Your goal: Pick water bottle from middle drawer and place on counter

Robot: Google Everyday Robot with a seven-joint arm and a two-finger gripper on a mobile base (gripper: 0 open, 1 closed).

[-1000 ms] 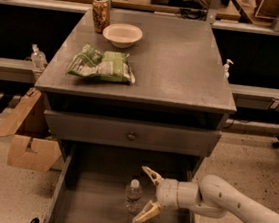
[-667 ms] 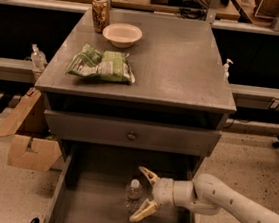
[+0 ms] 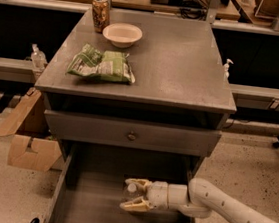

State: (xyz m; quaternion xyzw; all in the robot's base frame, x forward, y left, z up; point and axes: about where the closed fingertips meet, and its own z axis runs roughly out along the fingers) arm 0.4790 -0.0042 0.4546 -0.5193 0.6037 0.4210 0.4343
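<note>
The water bottle [image 3: 131, 188] stands upright in the open middle drawer [image 3: 88, 206], right of centre on its floor; its white cap shows between my fingers. My gripper [image 3: 127, 193] reaches in from the right on a white arm, and its tan fingers [image 3: 138, 183] are closing on the bottle from the far and near sides. The bottle rests on the drawer floor. The counter [image 3: 185, 63] is the grey cabinet top above.
On the counter stand a soda can [image 3: 101, 13], a white bowl [image 3: 122, 34] and a green chip bag [image 3: 101, 65]. The shut upper drawer front with its knob [image 3: 131, 135] overhangs the drawer. A cardboard box [image 3: 30, 146] lies on the floor at the left.
My gripper has moved left around the bottle, and its wide-open fingers have begun to close in on it.
</note>
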